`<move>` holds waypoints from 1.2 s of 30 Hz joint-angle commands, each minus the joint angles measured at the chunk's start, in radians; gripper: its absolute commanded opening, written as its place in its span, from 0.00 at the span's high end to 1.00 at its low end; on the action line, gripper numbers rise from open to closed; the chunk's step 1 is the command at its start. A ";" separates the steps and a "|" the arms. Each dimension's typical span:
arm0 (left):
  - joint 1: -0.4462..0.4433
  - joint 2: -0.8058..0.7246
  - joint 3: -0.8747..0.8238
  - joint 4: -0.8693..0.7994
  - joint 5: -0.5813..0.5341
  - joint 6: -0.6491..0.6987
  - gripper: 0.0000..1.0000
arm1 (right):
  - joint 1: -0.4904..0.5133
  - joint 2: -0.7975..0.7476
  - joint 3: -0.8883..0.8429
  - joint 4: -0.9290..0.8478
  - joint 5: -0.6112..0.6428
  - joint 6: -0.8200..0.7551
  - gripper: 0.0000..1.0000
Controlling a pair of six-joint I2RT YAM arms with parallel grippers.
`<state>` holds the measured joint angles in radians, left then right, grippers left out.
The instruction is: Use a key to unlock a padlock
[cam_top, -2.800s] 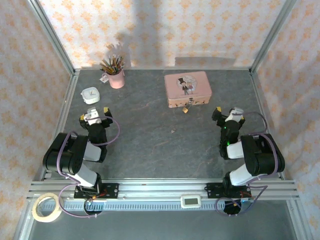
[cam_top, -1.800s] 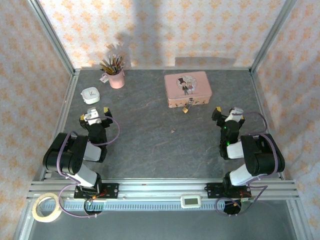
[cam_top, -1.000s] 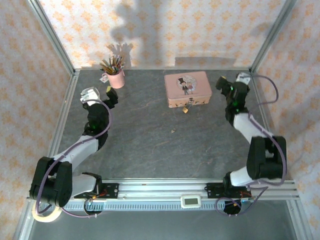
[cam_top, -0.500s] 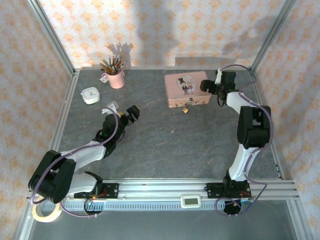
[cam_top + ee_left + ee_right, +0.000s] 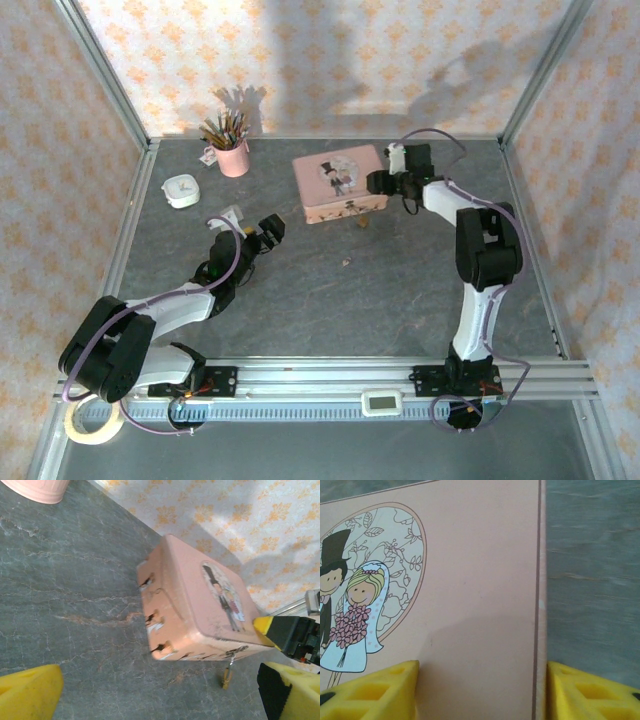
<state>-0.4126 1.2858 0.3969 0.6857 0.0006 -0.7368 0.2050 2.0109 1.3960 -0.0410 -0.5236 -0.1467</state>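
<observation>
On the grey surface [image 5: 300, 290], a pink cup of pencils [image 5: 232, 152] stands at the far left; nearer, the left fingers [image 5: 268, 231] are spread wide with nothing between them, pointing toward the pink tin [image 5: 338, 182]; the key [image 5: 346, 262] lies loose on the surface, in front of the tin and well apart from both arms; the padlock [image 5: 227, 673] hangs from the clasp on the tin's front wall; the right fingers [image 5: 376, 184] are parted wide at the tin's right edge, one over the lid, one beyond it, holding nothing.
</observation>
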 commanded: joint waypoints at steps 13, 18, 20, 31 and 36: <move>-0.005 -0.019 -0.041 0.057 0.034 -0.044 0.01 | 0.268 0.012 0.049 -0.106 0.186 0.114 0.38; -0.015 -0.065 -0.040 0.022 0.025 -0.045 0.01 | 0.273 -0.180 -0.071 -0.112 0.274 0.199 0.27; -0.018 -0.095 -0.048 0.009 -0.001 -0.045 0.01 | 0.275 -0.247 -0.144 -0.146 0.294 0.221 0.27; -0.018 -0.195 -0.065 -0.002 -0.125 -0.069 0.01 | 0.375 -0.394 -0.510 -0.149 0.167 0.386 0.47; -0.018 -0.176 -0.053 0.008 -0.104 -0.090 0.01 | 0.420 -0.351 -0.512 -0.120 0.213 0.416 0.50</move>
<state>-0.4259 1.1019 0.3225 0.6922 -0.0937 -0.8017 0.6186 1.6386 0.8665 -0.1932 -0.3405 0.2260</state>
